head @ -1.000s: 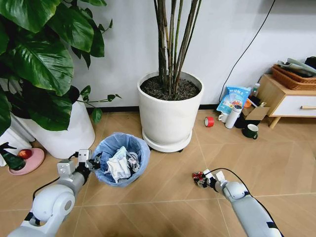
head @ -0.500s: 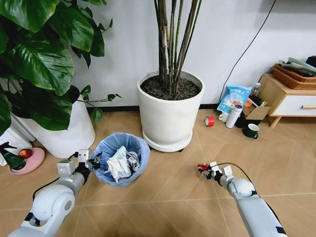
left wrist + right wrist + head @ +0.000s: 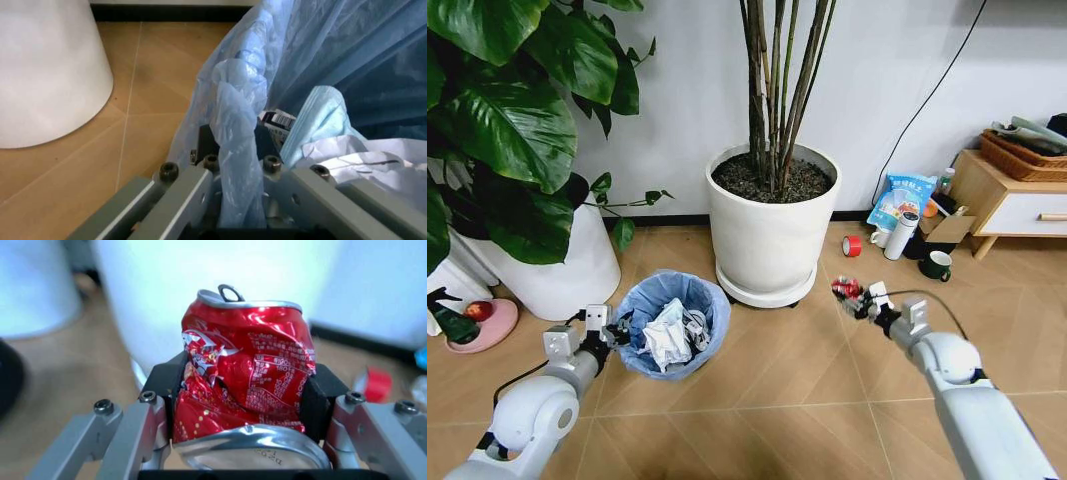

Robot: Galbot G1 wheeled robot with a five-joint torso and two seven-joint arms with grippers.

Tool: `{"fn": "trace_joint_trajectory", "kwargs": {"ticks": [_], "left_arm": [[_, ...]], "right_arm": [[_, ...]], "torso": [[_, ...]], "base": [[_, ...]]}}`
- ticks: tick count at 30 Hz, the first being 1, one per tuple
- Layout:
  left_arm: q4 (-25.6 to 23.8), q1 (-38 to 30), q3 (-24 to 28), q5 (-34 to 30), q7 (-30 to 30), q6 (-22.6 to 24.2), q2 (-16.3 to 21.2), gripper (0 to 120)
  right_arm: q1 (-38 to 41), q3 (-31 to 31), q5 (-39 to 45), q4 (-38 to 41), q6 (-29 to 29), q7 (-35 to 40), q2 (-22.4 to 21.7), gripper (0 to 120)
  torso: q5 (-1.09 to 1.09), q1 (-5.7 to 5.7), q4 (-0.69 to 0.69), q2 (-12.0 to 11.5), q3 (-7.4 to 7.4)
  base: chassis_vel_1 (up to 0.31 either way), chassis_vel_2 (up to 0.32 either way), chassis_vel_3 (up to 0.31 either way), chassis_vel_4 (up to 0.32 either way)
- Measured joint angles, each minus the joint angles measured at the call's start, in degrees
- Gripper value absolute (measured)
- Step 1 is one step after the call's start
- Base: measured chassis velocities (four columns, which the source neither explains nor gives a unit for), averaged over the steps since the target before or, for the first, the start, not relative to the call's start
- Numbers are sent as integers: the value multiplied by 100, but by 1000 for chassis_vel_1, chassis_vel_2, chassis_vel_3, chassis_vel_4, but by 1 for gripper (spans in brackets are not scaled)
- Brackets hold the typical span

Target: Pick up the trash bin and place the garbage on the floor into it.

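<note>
The big white plant pot (image 3: 772,222) stands in the middle of the floor (image 3: 757,400), against the wall. The trash bin (image 3: 671,322) sits just to the robot's left of that pot and nearer the robot, its light-blue bag holding crumpled white paper (image 3: 665,335). The left gripper (image 3: 610,332) is clamped on the bin's rim on the side away from the pot; the wrist view shows a fold of the blue liner (image 3: 235,150) pinched between its fingers (image 3: 200,145).

The right gripper (image 3: 855,297) hangs above the floor just to the right of the pot's base, squeezing a crushed red can (image 3: 245,377) tight between its pads. The pot's saucer (image 3: 762,296) lies between the can and the bin.

Beyond the pot, further right along the wall, sit a red tape roll (image 3: 851,246), a blue snack bag (image 3: 899,200), a white flask (image 3: 898,236) and a dark green mug (image 3: 935,265) beside a low wooden cabinet (image 3: 1002,200). A second white pot (image 3: 567,270) with broad leaves stands just left of the bin.
</note>
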Motion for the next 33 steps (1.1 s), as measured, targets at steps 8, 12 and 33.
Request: {"fn": "trace_joint_trajectory", "kwargs": {"ticks": [8,12,33], "left_arm": [[230,-268,188,-148,145,-55,149,0],[336,-588,422,-440,107,-16,244,0],[646,-1432,1255,-854,-246,239,372,0]], "right_arm": [[-8,-430,1239,1531,-562,552,-341,46],[325,-1080,1882,1909,-774,1000,-404,46],[1584,-3453,2109,1511,-1317,2223,-17,64]], "torso": [[-1,0,1,1,0],[-1,0,0,1,0],[0,0,1,0,1]], "base": [[0,0,0,0],[0,0,0,0],[0,0,0,0]]}}
